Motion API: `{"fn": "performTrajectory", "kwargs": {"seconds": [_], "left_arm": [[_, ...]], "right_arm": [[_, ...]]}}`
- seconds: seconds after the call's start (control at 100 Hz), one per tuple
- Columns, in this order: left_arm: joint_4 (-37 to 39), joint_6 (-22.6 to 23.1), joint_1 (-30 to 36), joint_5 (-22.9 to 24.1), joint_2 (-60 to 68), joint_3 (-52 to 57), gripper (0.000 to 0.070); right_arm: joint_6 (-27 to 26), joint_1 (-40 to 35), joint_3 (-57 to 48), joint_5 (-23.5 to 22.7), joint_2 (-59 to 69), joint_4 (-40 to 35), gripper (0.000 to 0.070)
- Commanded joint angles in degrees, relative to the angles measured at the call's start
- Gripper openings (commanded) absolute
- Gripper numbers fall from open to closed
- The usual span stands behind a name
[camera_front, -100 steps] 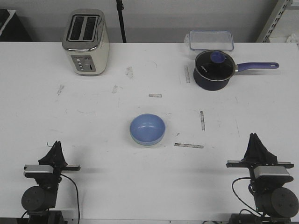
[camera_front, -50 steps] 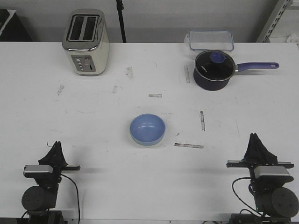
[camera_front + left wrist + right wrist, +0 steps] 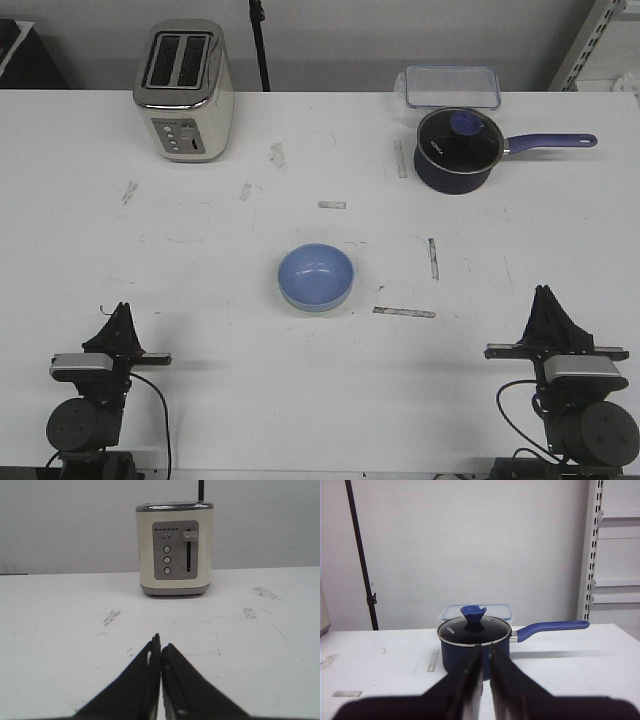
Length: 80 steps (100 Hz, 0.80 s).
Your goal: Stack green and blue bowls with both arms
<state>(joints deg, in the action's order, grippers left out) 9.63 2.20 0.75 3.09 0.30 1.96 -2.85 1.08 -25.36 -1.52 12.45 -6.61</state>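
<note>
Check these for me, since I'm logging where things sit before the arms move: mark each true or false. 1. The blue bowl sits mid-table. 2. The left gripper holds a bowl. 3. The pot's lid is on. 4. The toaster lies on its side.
1. True: the blue bowl sits mid-table, with a pale green rim showing beneath it.
2. False: the left gripper is shut on nothing, as is the right gripper.
3. True: the pot wears its lid.
4. False: the toaster stands upright.
</note>
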Motion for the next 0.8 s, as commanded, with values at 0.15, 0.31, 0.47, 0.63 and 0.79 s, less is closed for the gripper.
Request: {"fn": "performTrajectory", "kwargs": {"seconds": [0.15,0.31,0.47,0.63,0.79], "left_arm": [[0.74,-0.28,-0.04,0.13,-0.11,-1.27,0.0002],[0.74,-0.28,-0.04,0.13,-0.11,-1.27,0.0002],[0.74,-0.28,-0.04,0.13,-0.11,-1.27,0.0002],[0.72,-0.31,-0.04,0.13,-0.11,-1.27,0.0002],[0.72,-0.28,-0.04,0.13,-0.11,-1.27,0.0002]], "right_arm": [[-0.5,0.0,-0.13,0.02,-0.13,0.59,0.0017],[-0.17,0.02,-0.13,0.22,-0.13,0.28,0.0017],[0.13,-0.7,2.78,-0.15,-1.55,0.72,0.0017],[-0.17,-1.95,8.68,-0.02,-3.76,0.9,0.0017],[-0.13,-2.54,13.42,-0.39,-6.78,2.12,0.0017]]}}
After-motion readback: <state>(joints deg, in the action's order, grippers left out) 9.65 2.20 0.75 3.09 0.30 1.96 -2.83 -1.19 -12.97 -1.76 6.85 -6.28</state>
